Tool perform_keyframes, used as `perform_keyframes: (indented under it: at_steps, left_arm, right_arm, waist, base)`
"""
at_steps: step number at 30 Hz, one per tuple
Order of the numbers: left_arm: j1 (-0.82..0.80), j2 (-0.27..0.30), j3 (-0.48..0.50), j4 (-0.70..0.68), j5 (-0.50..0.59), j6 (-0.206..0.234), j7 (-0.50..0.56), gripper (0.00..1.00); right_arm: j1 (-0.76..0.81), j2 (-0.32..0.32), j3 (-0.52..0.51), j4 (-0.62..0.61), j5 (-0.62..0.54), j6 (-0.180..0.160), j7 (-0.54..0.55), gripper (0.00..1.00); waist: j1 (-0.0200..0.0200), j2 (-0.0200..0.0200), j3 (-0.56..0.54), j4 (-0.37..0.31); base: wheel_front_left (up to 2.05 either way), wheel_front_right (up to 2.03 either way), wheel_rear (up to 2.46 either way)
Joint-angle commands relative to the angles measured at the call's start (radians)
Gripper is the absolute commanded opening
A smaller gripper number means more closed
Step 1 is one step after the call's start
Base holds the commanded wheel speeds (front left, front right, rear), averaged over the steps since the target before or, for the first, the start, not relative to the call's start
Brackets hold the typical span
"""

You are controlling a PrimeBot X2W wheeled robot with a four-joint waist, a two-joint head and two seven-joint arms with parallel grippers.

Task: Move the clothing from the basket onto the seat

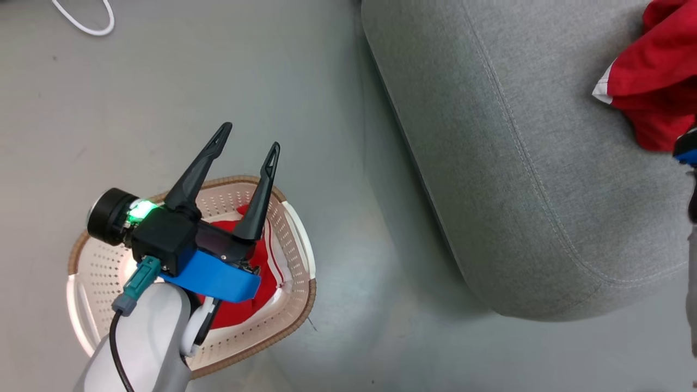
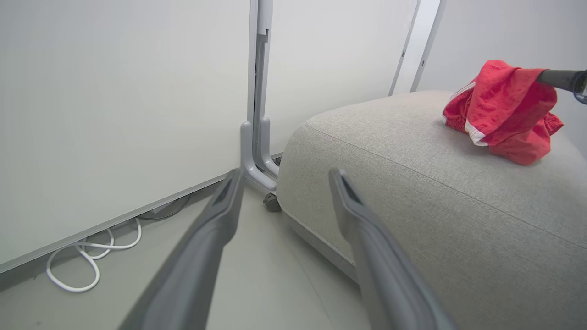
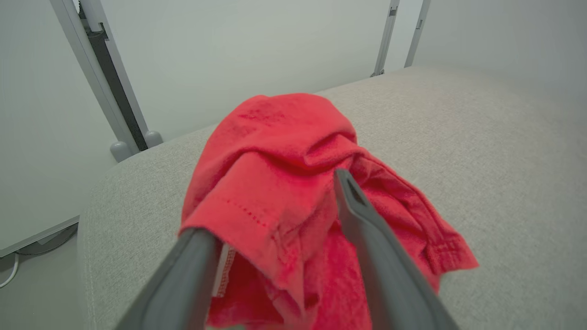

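Note:
The basket (image 1: pixel 103 267) stands on the floor at the lower left, with one red garment (image 1: pixel 267 283) with white stripes lying in it. My left gripper (image 1: pixel 250 137) hovers open above the basket, nothing between its fingers (image 2: pixel 215 220). The grey seat (image 1: pixel 517 163) lies to the right. On its far right rests the second red garment (image 1: pixel 653 71), bunched up (image 2: pixel 504 110). My right gripper (image 3: pixel 270 201) stands open at this garment (image 3: pixel 284 151); the cloth drapes over the left finger and hides its tip. A dark finger (image 2: pixel 562 79) of it touches the garment's top.
Bare grey floor (image 1: pixel 348 245) separates the basket from the seat. A white cable (image 1: pixel 87 22) loops on the floor along the white wall panel (image 2: pixel 114 114). A grey frame post with a caster (image 2: pixel 257 151) stands by the seat's corner.

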Motion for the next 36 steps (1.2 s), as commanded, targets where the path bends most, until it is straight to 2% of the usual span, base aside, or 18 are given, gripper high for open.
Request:
perform_keyframes:
  at_steps: [1,15,22,31,36]
  left_arm:
    - [0.009,-0.008,0.006,0.004,-0.003,-0.001,-0.003,1.0]
    - [0.113,-0.106,0.087,0.079,-0.038,-0.001,-0.003,1.0]
    - [0.176,-0.149,0.157,0.117,-0.045,-0.001,-0.003,1.0]
    - [0.241,-0.182,0.24,0.151,-0.038,-0.001,-0.003,1.0]
    - [0.27,-0.191,0.287,0.17,-0.032,-0.001,-0.003,1.0]
  right_arm:
    - [0.028,0.007,0.009,-0.016,-0.008,0.0,-0.005,1.0]
    - [0.312,0.086,0.106,-0.26,-0.036,0.0,-0.005,1.0]
    - [0.455,0.134,0.175,-0.394,-0.011,0.0,0.022,1.0]
    - [0.643,0.175,0.231,-0.62,-0.02,0.0,0.089,1.0]
    - [0.721,0.187,0.258,-0.701,-0.007,0.0,0.125,1.0]
  waist:
    - [0.0,-0.0001,-0.027,0.011]
    - [0.0,-0.0001,-0.231,0.088]
    - [0.0,-0.0001,-0.328,0.139]
    - [0.0,-0.0001,-0.425,0.227]
    - [0.0,-0.0001,-0.46,0.276]
  base:
    - [0.0,0.0,0.0]
    - [0.0,0.0,0.0]
    - [0.0,0.0,0.0]
    - [0.0,0.0,0.0]
    - [0.0,0.0,0.0]
